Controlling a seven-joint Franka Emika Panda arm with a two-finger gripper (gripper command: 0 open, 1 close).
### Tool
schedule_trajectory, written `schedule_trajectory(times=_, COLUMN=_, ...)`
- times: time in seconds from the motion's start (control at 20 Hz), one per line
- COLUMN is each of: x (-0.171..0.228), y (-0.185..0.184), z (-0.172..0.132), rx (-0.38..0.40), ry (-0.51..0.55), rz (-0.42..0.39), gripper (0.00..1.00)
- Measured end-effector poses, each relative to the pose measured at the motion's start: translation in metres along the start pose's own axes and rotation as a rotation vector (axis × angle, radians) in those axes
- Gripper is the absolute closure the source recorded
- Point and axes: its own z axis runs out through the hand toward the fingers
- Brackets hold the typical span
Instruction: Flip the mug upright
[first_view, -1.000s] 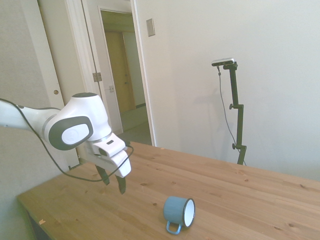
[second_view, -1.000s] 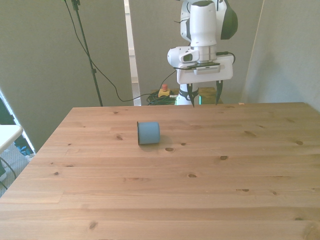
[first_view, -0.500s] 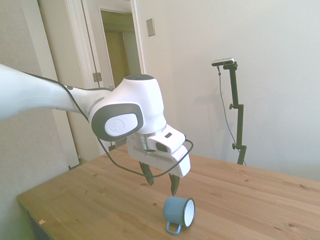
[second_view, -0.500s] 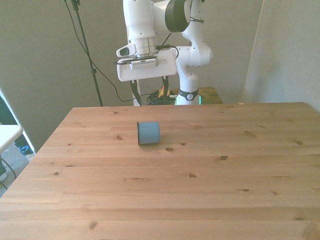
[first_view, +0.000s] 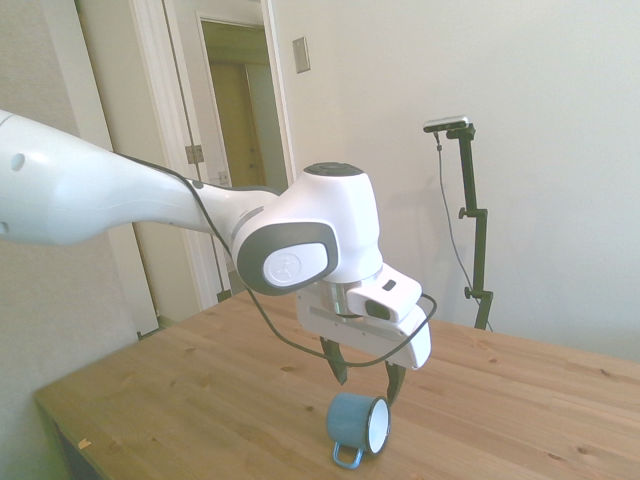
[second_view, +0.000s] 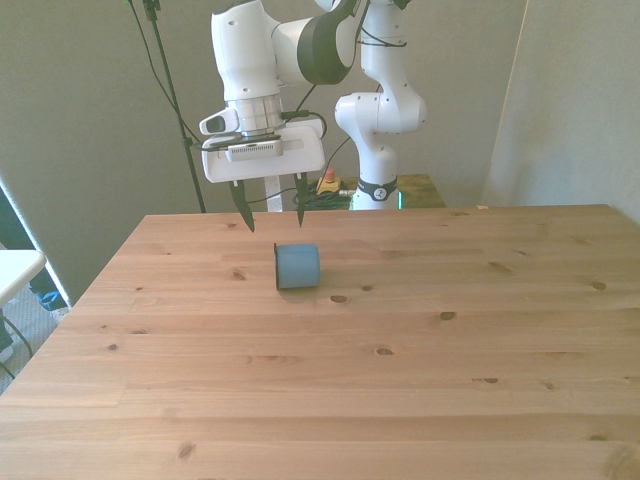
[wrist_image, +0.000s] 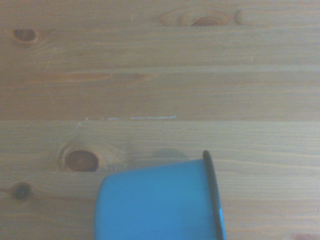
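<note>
The wooden surface (first_view: 520, 380) fills the lower frame, knots scattered across its planks. At upper left of the side view a doorway (first_view: 245, 130) stands open, a wall plate (first_view: 301, 54) just beside it.

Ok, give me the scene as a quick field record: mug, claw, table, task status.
mug: light-blue mug lying on its side on the table, white inside showing in the side view, handle low against the wood
claw: claw open, fingers pointing down, above the table and not touching the mug
claw vs mug: up and toward the front view's left of it
table: wooden table, nothing else on it
task status: mug not yet upright
</note>
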Motion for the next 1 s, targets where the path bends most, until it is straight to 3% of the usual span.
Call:
schedule_trajectory(times=0.3, x=0.019, y=0.0, z=0.04, rx=0.085, ry=-0.152, rz=-0.015, gripper=0.0)
schedule_trajectory(times=0.7, x=0.016, y=-0.004, z=0.059, rx=0.163, ry=-0.306, rz=-0.064, gripper=0.0)
schedule_trajectory(times=1.0, x=0.033, y=0.014, z=0.073, rx=0.222, ry=-0.381, rz=-0.063, gripper=0.0)
